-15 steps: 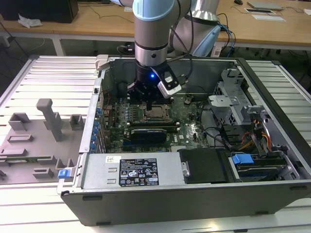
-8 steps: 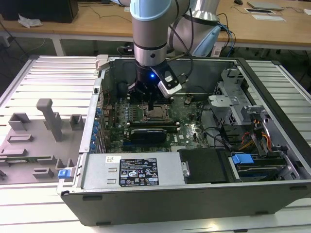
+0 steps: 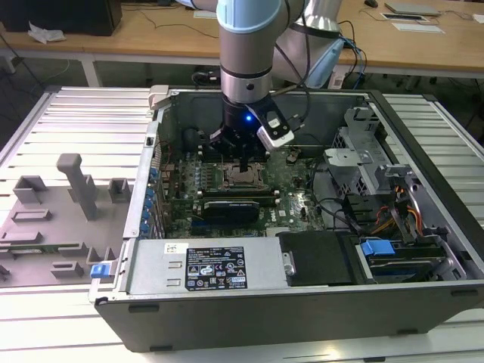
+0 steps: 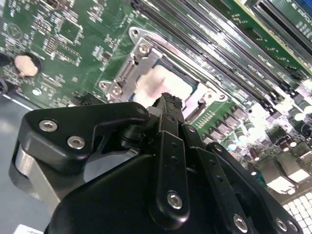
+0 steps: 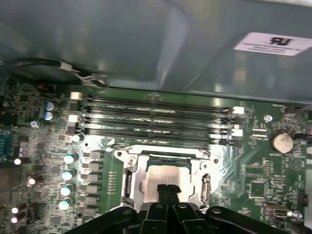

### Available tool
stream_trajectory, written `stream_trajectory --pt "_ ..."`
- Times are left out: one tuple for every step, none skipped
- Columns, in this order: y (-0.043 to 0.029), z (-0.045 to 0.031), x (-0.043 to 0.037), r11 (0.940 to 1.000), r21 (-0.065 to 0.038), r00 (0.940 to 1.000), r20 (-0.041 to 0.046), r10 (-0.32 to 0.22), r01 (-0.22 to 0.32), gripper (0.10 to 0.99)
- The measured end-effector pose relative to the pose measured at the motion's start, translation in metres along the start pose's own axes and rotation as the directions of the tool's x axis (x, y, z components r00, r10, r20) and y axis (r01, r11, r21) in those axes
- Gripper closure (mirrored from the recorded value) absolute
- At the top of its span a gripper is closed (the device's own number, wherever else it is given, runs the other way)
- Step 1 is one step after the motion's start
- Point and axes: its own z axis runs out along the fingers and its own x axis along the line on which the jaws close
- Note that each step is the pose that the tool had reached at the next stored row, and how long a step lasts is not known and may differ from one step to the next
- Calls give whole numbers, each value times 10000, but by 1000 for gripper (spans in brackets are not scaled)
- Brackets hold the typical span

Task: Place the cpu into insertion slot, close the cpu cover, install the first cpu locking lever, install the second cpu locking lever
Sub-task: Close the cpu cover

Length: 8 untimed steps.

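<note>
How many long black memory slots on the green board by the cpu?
4, parallel in the first wrist view: first long black memory slot nearest the pale square cpu, second slot, third slot, fourth slot by the grey case wall. None looks hidden.

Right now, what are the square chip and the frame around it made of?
The cpu looks capped in matte, pale silvery-beige metal: it shines softly, without sharp glints. The cpu cover seems bare grey sheet metal, probably steel, judging by bright reflections and thin stamped edges.
</note>
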Motion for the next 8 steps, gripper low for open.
stream_trajectory --pt "-2 1 -23 10000 23 10000 -8 23 -23 980" --pt "-2 2 -27 10000 47 10000 -12 47 -47 980" --pt "-2 0 -27 9999 83 10000 -14 78 -78 980" --pt "-2 -10 -28 9999 120 10000 -17 95 -95 980" --pt "-1 -24 -30 9999 131 9999 -17 106 -105 980" --pt "1 -42 -31 9998 145 9999 -16 121 -120 980" --pt "2 -62 -31 9998 166 9999 -16 138 -138 980" --pt "5 -100 -34 9997 205 9999 -17 160 -160 980"
